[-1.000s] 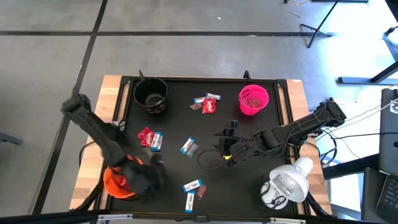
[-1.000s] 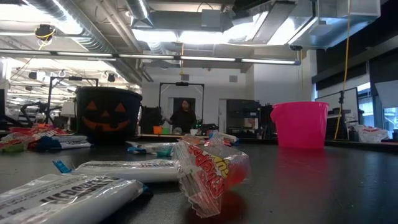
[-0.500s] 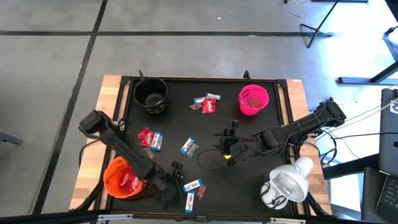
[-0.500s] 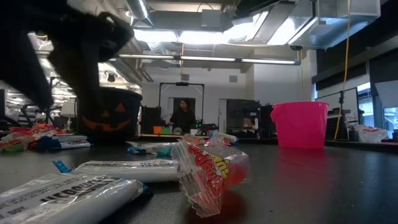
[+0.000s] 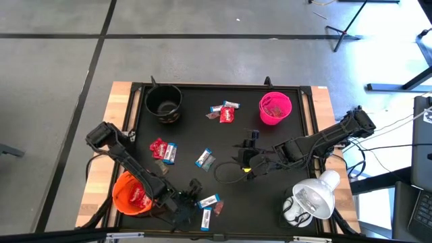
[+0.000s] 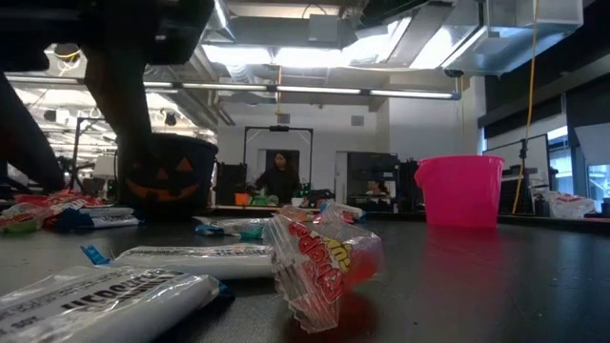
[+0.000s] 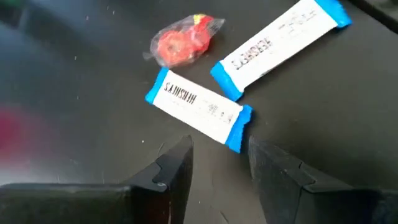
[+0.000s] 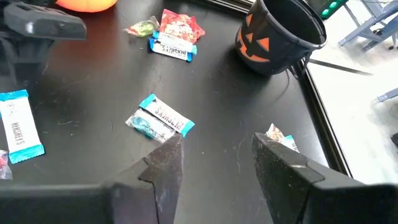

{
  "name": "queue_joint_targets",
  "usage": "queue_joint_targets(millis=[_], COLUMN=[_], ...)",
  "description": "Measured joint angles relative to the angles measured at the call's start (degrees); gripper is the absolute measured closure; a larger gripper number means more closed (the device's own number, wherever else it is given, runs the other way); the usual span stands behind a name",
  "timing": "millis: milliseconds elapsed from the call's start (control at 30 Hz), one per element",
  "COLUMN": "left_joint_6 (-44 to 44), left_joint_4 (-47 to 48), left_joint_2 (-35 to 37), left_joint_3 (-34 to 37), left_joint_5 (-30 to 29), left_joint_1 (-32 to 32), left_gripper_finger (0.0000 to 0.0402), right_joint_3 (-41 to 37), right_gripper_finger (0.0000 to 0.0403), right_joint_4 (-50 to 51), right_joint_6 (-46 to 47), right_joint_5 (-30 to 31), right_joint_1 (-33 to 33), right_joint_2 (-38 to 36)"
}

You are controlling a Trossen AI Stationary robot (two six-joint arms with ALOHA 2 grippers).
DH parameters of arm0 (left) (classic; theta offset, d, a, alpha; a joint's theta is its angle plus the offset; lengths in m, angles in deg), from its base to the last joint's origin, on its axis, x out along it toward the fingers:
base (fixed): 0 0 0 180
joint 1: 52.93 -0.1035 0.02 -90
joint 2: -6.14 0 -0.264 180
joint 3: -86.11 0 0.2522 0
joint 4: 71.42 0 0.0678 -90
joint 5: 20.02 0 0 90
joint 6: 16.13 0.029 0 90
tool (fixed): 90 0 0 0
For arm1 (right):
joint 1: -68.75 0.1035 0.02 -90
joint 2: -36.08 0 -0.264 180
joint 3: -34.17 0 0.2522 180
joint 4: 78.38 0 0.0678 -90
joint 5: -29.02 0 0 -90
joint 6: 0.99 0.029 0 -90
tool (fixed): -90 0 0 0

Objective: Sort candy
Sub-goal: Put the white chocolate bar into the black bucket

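A: Candy first: where is it all?

B: Scattered over the black table [image 5: 283,202]. Two blue-and-white bars [image 5: 209,201] and [image 5: 206,218] lie at the near edge with a small red sweet [image 7: 182,45] just beside them. A red-and-blue pair [image 5: 163,149] sits left of centre, a bar with a teal sweet [image 5: 204,158] in the middle, and a cluster [image 5: 225,111] lies between the black pumpkin bowl [image 5: 163,102] and the pink bowl [image 5: 275,108]. Some red pieces are already in the orange bowl [image 5: 129,194] and the pink one.

A: Who's working?

B: The left gripper [image 7: 217,162]. It hangs low over the nearer bar [image 7: 198,109], fingers apart and holding nothing, the bar's end lying just ahead of the gap. I judge it is lining up to straddle the wrapper before closing.

A: And the other arm?

B: The right gripper [image 5: 244,158] waits right of centre, spread open and empty, looking toward the middle bar [image 8: 160,117].

A: Anything changed from a second ago?

B: Yes. Then the left gripper was over the orange bowl; half a second back it had swung out toward the near bars, and now it is closer to them. The candy and the right arm have not shifted.
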Motion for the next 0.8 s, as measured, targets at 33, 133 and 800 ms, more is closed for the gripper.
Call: queue_joint_targets(millis=[33, 133, 800], left_joint_6=[0.76, 3.29, 2.28], left_joint_4=[-0.71, -2.36, -3.34], left_joint_2=[0.0, 0.0, -2.26], left_joint_3=[0.0, 0.0, -1.66], left_joint_5=[0.09, 0.1, 6.22], left_joint_1=[0.0, -0.04, -3.1], left_gripper_finger=[0.0255, 0.0255, 0.0255], right_joint_3=[0.0, 0.0, 0.0], right_gripper_finger=[0.0214, 0.0214, 0.0214], right_joint_4=[0.0, -0.02, -0.81], right_joint_6=[0.16, 0.54, 1.34], right_joint_5=[0.0, 0.0, 0.0], right_joint_1=[0.0, 0.0, 0.0], right_joint_2=[0.0, 0.0, 0.0])
